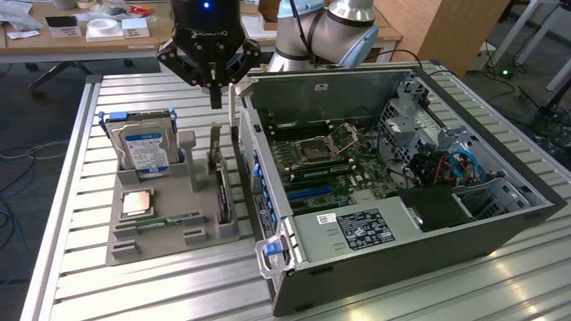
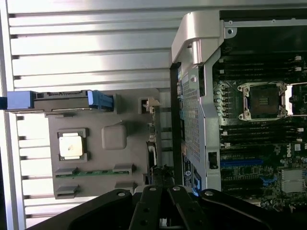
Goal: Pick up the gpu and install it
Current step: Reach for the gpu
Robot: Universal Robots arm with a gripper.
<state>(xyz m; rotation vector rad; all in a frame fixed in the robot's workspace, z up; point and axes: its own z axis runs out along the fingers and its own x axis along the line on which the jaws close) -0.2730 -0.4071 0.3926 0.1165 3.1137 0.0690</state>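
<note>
The hand (image 2: 161,192) hides one end of the gpu (image 2: 154,154); the frame edge clips the hard drive (image 2: 57,101).

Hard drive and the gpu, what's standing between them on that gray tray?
In the exterior view, a gray upright post of the tray stands between the hard drive and the gpu.

Behind my slatted metal table (image 1: 160,281) I see a wooden desk (image 1: 53,41) strewn with small white boxes (image 1: 134,28), a wooden cabinet (image 1: 446,27), grey floor (image 1: 36,107), and loose cables (image 1: 13,155) lying there.
</note>
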